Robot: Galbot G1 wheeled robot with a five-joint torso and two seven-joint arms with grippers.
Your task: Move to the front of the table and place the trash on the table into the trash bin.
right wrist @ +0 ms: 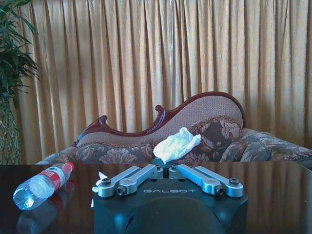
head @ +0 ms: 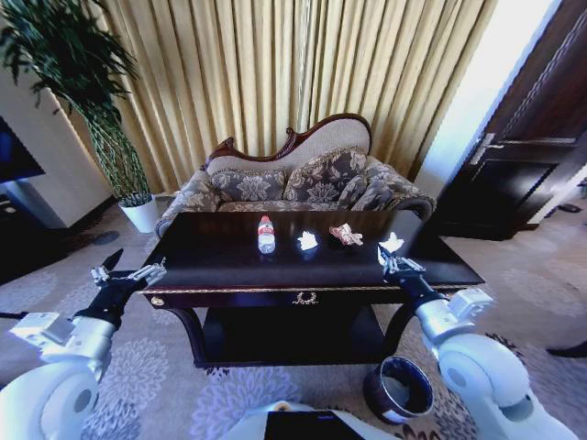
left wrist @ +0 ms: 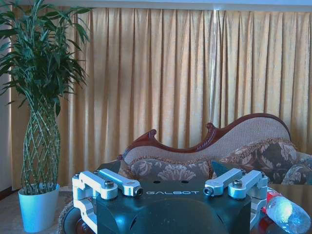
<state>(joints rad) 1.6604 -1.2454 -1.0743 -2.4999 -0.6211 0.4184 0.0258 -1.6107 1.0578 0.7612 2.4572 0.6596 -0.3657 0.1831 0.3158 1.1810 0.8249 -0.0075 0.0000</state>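
The dark glossy table stands in front of me. A clear bottle with a red cap lies on it, beside a crumpled white paper and a reddish-brown wrapper. My right gripper is over the table's right front part, shut on a second crumpled white paper. From the right wrist the paper sits at the closed fingertips, and the bottle lies off to the side. My left gripper hangs open by the table's left front corner, holding nothing. The maroon trash bin stands on the carpet under my right arm.
A patterned sofa stands behind the table against gold curtains. A tall plant in a white pot is at the back left, a dark door at the right. Patterned carpet surrounds the table, which has a lower shelf.
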